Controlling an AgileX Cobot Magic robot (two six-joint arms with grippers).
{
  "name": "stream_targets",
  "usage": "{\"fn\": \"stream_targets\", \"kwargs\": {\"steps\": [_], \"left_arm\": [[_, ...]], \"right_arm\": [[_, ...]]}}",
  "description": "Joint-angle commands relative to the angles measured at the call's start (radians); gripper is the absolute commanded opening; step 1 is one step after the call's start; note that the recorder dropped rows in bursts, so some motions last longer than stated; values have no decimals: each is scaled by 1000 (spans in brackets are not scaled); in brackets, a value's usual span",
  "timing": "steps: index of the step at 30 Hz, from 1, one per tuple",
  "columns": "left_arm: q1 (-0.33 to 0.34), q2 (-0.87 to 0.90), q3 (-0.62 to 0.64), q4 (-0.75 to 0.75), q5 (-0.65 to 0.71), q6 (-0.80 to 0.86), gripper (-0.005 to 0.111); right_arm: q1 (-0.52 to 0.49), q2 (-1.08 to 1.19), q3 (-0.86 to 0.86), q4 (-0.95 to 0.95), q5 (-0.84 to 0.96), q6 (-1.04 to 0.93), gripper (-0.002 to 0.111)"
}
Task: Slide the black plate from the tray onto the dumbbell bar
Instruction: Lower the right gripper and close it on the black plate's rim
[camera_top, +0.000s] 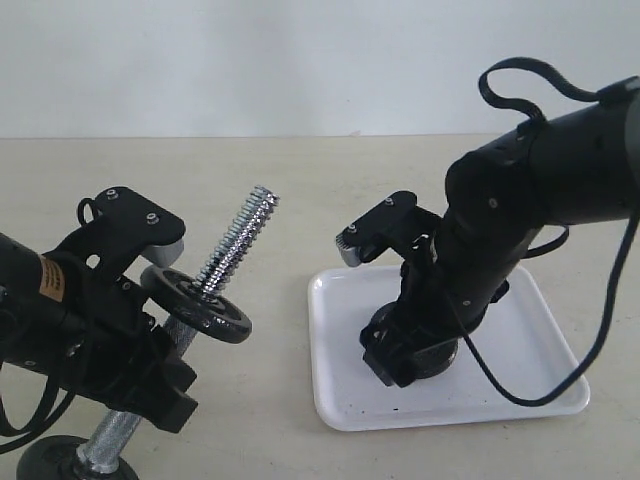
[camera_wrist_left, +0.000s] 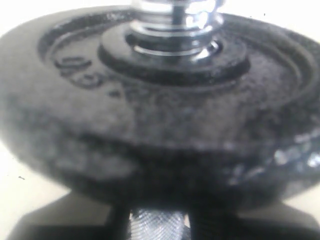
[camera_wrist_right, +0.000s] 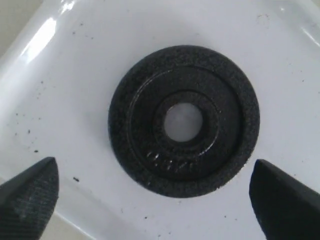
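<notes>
The plate (camera_wrist_right: 135, 120) lies flat in the tray (camera_wrist_right: 280, 60) below the right hand (camera_wrist_right: 152, 170), which is spread wide and empty; in the exterior view the arm (camera_top: 520, 200) hides most of it. Left of the tray, the left hand (camera_wrist_left: 157, 225) clamps the tilted bar (camera_top: 235, 245), blurred behind a disc (camera_top: 195, 300).

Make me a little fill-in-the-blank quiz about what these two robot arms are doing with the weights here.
1. The black plate lies ____ in the white tray.
2. The right tool hangs above the plate with its jaws ____.
3. The left tool grips the dumbbell bar, which carries ____ black disc above the grip.
Missing words: flat; open; one.
</notes>
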Motion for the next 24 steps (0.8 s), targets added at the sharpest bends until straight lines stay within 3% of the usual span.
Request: {"fn": "stream_targets", "kwargs": {"steps": [1,8,24], "left_arm": [[-1,-42,-43,-35,-116,-10,4],[-1,-42,-43,-35,-114,-10,4],[-1,-42,-43,-60,-105,-10,4]], "right_arm": [[-1,39,-44,-23,27,24,92],[-1,63,-52,-109,14,28,92],[-1,63,-52,-111,-77,23,92]]}}
